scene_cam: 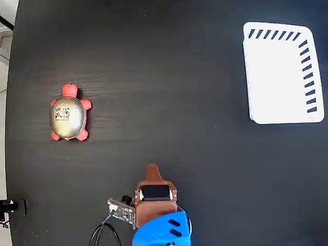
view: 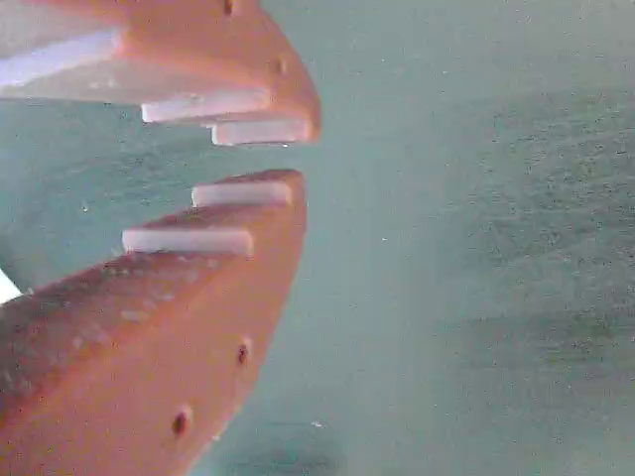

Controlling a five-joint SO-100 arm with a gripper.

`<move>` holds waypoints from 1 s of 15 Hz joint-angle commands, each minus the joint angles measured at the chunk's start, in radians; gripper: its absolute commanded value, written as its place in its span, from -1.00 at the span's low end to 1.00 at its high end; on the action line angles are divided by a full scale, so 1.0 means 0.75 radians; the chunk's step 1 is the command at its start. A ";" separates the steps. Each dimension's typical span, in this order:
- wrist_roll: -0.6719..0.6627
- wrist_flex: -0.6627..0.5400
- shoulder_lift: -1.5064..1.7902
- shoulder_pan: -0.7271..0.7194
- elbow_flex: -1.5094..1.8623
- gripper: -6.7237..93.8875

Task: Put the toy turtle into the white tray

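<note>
The toy turtle (scene_cam: 68,114) lies on the black table at the left in the fixed view, with its red-pink head pointing to the far side and a code mark on its shiny shell. The white tray (scene_cam: 281,72) sits at the far right, with nothing in it and dark slots along its top and right sides. My gripper (scene_cam: 152,169) is at the bottom centre, well apart from both, below and to the right of the turtle. In the wrist view the gripper (view: 298,157) has its orange jaws almost touching at the tips, with nothing between them. That view shows only bare table.
The blue arm base (scene_cam: 163,230) and a small circuit board with cables (scene_cam: 121,211) stand at the bottom edge. The table's left edge (scene_cam: 9,123) runs close to the turtle. A wide stretch of black table lies between turtle and tray.
</note>
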 commanded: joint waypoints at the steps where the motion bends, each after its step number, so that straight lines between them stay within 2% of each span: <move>1: 0.006 0.010 0.014 -0.020 -0.012 -0.87; 14: 0.004 0.010 0.014 -0.020 -0.012 -0.87; 15: -0.043 0.010 0.012 -0.070 -0.012 -0.87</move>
